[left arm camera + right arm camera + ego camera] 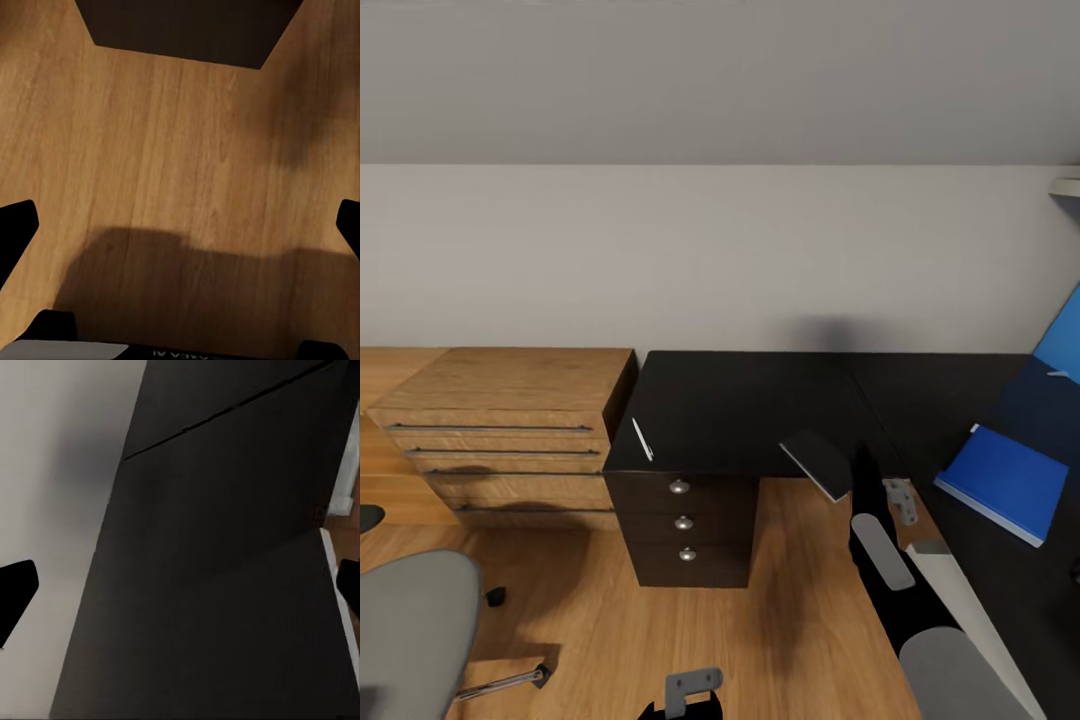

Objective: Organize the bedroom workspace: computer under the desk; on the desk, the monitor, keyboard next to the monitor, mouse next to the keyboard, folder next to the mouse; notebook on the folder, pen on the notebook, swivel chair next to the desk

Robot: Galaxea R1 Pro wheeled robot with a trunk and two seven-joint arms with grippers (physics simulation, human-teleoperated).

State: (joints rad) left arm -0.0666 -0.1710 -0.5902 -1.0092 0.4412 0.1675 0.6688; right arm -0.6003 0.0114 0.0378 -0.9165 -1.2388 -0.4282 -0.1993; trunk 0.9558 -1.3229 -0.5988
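Over the head view's middle stretches the black L-shaped desk with dark drawers (740, 410), one wing running along the pale wall, the other down the right side below a blue back panel (1060, 340). One thin pale pen (643, 440) lies at the left end of the top, close to the front edge and well apart from the right arm (880, 550). One flat bright blue folder with a pale edge (1005, 480) rests on the right wing, beside that arm. One dark flat notebook with a pale page edge (818, 463) sits tilted at the inner corner, jutting past the front edge just ahead of the arm's tip. Three round silver knobs (683, 522) run down three drawer fronts. One light wooden counter with long bar handles (510, 430) touches the desk's left side. One grey upholstered swivel chair on a chrome base (410, 630) stands at lower left, well apart from the desk, with bare wooden floor (810, 600) between them.

Along the left wrist view, the left gripper (180, 225) has its fingertips (15, 225) spread wide over floorboards and shadow, clasping nothing.

Along the right wrist view, the right gripper (180, 585) also has its fingertips (15, 592) wide apart. The notebook's dark face (225, 645) lies between them above the desk top (225, 457); whether either finger touches it cannot be told
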